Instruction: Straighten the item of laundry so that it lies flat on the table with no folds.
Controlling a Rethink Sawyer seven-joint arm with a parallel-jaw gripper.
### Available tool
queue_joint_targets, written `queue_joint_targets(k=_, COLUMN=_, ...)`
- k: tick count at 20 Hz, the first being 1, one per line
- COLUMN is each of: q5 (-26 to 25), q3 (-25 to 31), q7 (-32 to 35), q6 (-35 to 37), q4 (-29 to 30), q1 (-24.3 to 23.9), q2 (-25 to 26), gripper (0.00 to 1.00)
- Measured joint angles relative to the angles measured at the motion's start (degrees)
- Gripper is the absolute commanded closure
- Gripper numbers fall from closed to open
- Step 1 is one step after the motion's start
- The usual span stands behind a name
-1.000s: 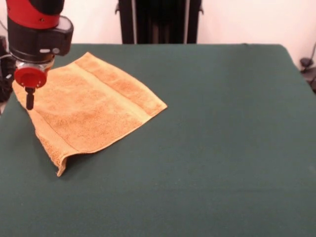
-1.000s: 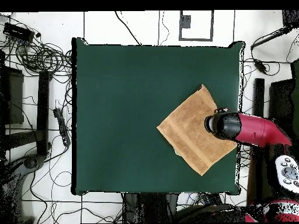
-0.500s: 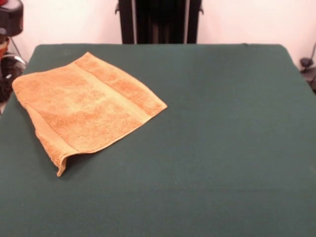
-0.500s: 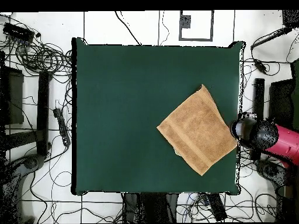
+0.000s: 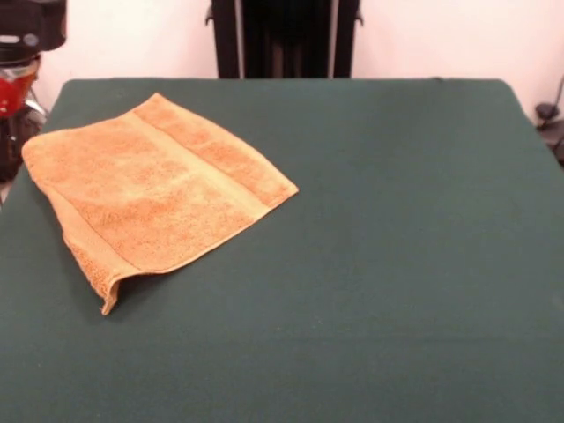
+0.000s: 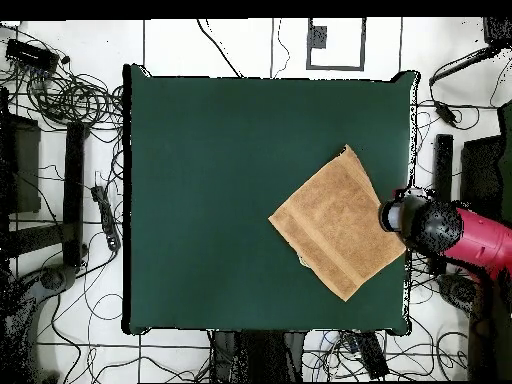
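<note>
The item of laundry (image 5: 150, 189), an orange-tan terry towel, lies at the left side of the green table (image 5: 397, 264), turned diagonally. A woven band runs across near its far end. Its near-left corner stands up thick from the cloth, with a doubled edge. In the overhead view the towel (image 6: 335, 225) sits close to the right edge of the table (image 6: 220, 180). My gripper (image 5: 11, 88) shows only partly at the picture's left edge, just off the table beside the towel. From above, the gripper (image 6: 398, 214) hangs over the table's right rim at the towel's corner, its tips hidden under the arm's head.
A black stand (image 5: 284, 40) rises behind the table's far edge. Cables (image 6: 70, 100) and dark equipment lie on the floor around the table. The red arm (image 6: 480, 245) reaches in from the right in the overhead view.
The arm left the towel's edge and drew off past the table's side, then came back a little toward the rim. The towel has not moved.
</note>
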Motion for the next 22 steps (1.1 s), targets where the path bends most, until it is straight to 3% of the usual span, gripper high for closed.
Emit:
queue_joint_targets(k=14, q5=8.1, q3=-1.2, q7=0.0, q6=0.3, q4=1.9, q1=7.6, q2=-1.2, gripper=0.0)
queue_joint_targets(k=22, q5=15.4, q3=-3.5, q7=0.0, q6=0.3, q4=2.0, q1=13.5, q2=-1.2, gripper=0.0)
